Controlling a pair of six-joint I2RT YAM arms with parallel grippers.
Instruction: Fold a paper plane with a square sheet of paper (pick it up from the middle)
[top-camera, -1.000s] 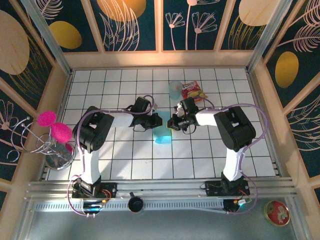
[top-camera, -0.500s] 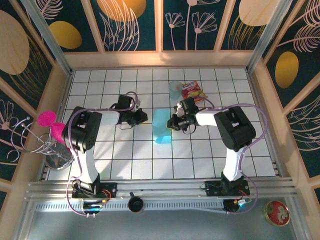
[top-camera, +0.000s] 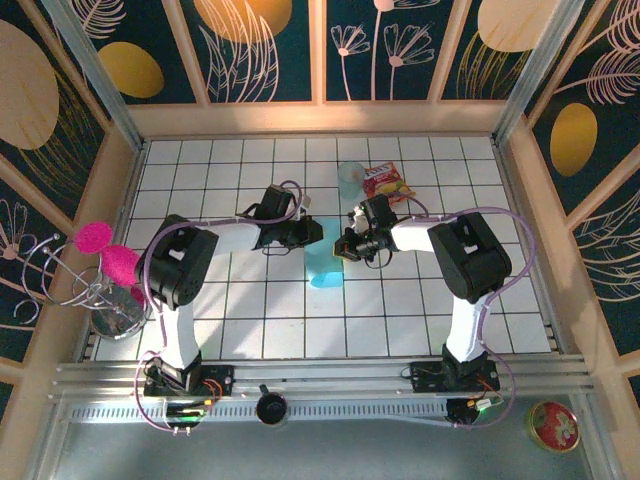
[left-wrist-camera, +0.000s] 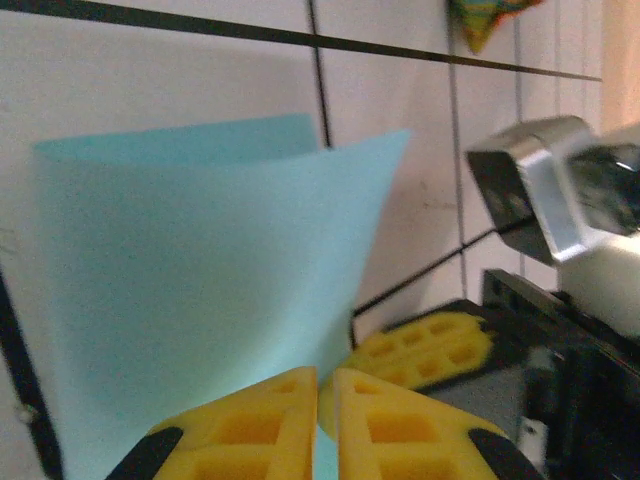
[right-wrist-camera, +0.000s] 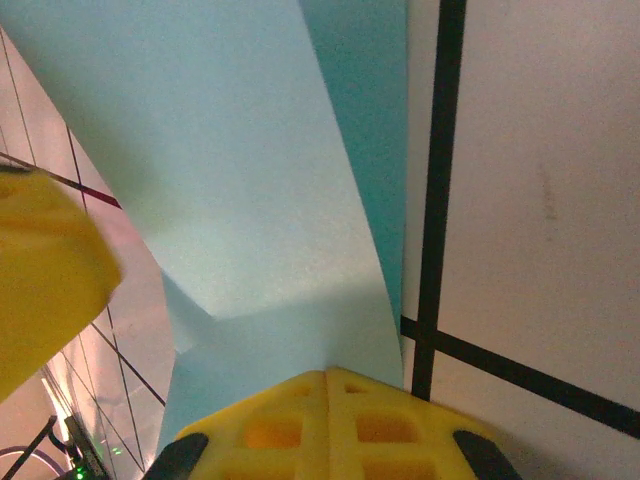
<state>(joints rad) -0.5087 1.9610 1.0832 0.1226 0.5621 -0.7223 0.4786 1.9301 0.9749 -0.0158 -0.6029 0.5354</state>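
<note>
Top cam high, looking down, wrist cams close-up, all share paper (top-camera: 323, 272)

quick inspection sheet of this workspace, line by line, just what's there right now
surface: white tiled table, dark grout lines, no spills seen
job's things: square sheet of paper, teal, bent over on itself mid-table; no finished plane seen
clutter: pale blue cup and red-and-yellow snack packet, side by side at the far side
hands: left hand slightly open just above the sheet; right hand shut on it from the other side
cables: purple cables looped along both arms, off the paper
surroundings: patterned walls; wire rack with pink puffs outside the left edge; red tin at the near right
</note>
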